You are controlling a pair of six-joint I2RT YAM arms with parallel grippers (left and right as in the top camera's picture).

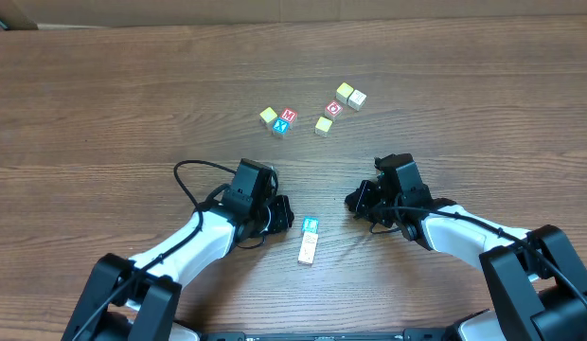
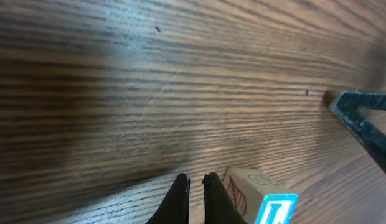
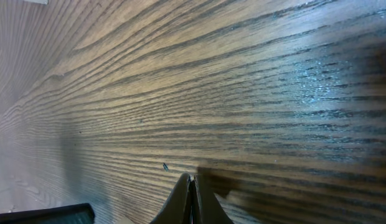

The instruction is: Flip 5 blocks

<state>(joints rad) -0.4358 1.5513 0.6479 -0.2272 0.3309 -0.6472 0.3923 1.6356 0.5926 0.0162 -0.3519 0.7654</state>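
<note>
Left gripper (image 1: 277,214) is low over the table (image 1: 104,95), my fingers together and holding nothing. Right gripper (image 1: 360,201) is the same, fingers pressed together and empty. Between my grippers lie the blue-faced block (image 1: 310,224) and the pale block (image 1: 307,249), touching, just beside my left fingertips. The other blocks are scattered farther out mid-table: red M block (image 1: 288,116) next to yellow and blue ones, cream pair (image 1: 345,92) near another red and yellow.

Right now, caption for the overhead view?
Left pincer and right pincer shut, flanking a blue-faced block; other blocks scattered beyond.
</note>
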